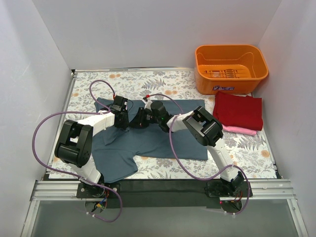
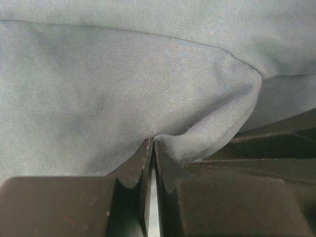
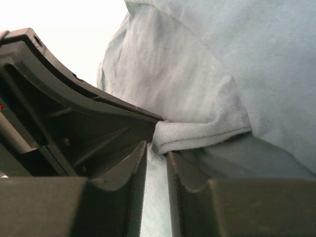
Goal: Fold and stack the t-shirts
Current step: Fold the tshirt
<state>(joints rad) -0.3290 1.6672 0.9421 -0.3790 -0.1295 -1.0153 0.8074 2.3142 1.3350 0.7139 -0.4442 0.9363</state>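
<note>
A slate blue-grey t-shirt lies spread on the patterned table, one sleeve hanging toward the near left. Both grippers meet over its upper middle. My left gripper is shut on a raised fold of this shirt; in the left wrist view the cloth bunches at the closed tips of the gripper. My right gripper faces it, and its near-closed jaws pinch the shirt's hem at the tips of the gripper. A folded dark red t-shirt lies at the right on a pink t-shirt.
An orange plastic basket stands at the back right, just behind the red shirt. White walls close in the table on the left, back and right. The floral table cover shows behind the shirt.
</note>
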